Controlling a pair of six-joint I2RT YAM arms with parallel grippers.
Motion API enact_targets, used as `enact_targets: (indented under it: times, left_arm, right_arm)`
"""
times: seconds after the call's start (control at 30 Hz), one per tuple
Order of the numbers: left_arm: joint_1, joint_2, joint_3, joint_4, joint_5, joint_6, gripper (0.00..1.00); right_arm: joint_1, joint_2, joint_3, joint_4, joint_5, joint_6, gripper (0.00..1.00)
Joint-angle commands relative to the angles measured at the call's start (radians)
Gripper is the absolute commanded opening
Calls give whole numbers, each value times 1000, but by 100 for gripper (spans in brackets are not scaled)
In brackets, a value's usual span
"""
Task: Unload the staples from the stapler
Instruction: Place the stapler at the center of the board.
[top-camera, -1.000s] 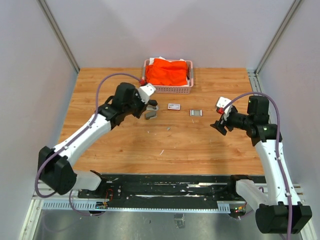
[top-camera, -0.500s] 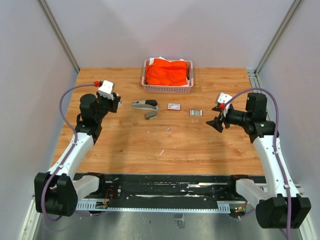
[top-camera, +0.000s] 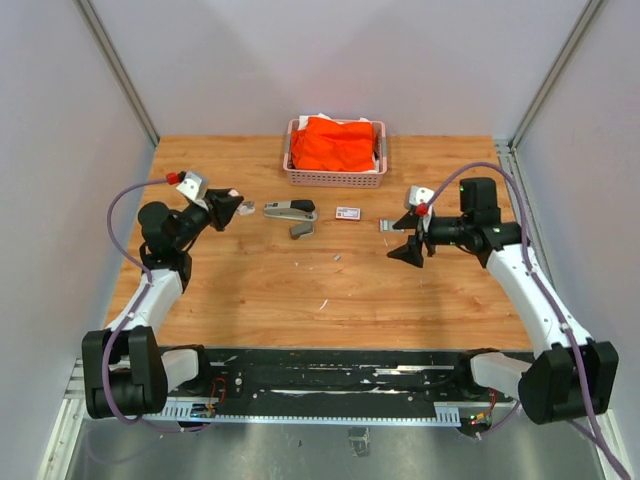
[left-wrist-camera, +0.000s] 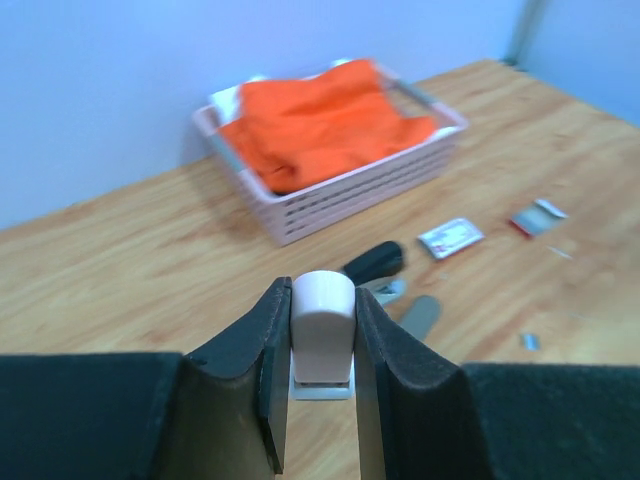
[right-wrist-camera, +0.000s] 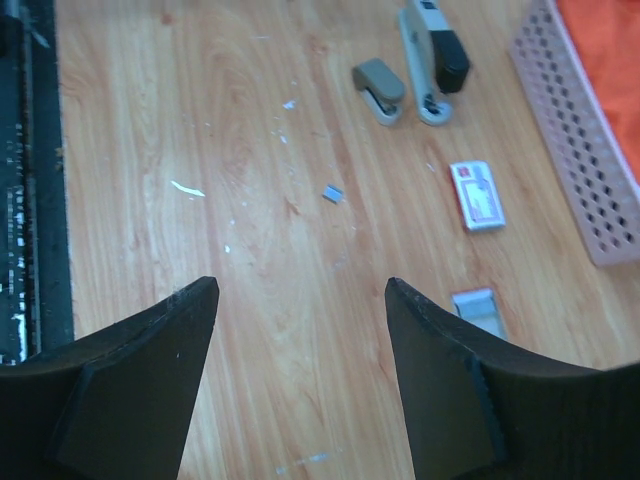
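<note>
A grey and black stapler (top-camera: 290, 210) lies on the wooden table in front of the basket, with a smaller grey stapler (top-camera: 300, 231) beside it. Both show in the right wrist view, the first (right-wrist-camera: 432, 50) and the second (right-wrist-camera: 378, 90). A tiny silvery staple strip (top-camera: 338, 257) lies mid-table and also shows in the right wrist view (right-wrist-camera: 332, 194). My left gripper (top-camera: 225, 207) hangs left of the staplers, shut on a small white rounded object (left-wrist-camera: 322, 320). My right gripper (top-camera: 408, 240) is open and empty above the table (right-wrist-camera: 300, 285).
A pink basket (top-camera: 335, 180) with orange cloth stands at the back. A small white box with a red label (top-camera: 348, 212) and a flat silvery-grey piece (top-camera: 392, 225) lie right of the staplers. A thin pale sliver (top-camera: 323, 303) lies nearer the front.
My left arm has drawn back to the left, away from the staplers, with its jaws shut. My right gripper has moved left, towards the middle of the table.
</note>
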Motion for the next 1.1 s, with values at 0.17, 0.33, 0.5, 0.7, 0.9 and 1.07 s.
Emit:
enact_targets:
  times: [0.17, 0.33, 0.5, 0.7, 0.9, 1.07]
  left_arm:
    - [2, 77, -112, 724, 488, -372, 0]
    - [-32, 146, -109, 933, 584, -560, 0]
    - [-79, 121, -146, 933, 578, -532, 0]
    - [-155, 64, -171, 932, 577, -563, 0]
    - [-202, 21, -187, 931, 575, -574, 0]
    - [-222, 17, -189, 930, 575, -579, 0]
  right_arm:
    - [267, 191, 126, 66, -63, -28, 70]
    - [358, 296, 168, 193, -82, 84, 69]
    - [430, 403, 199, 359, -10, 247, 66]
    - [496, 490, 271, 381, 89, 301, 66]
    - [536, 505, 298, 401, 82, 323, 67]
    - [568, 500, 280, 415, 54, 336, 67]
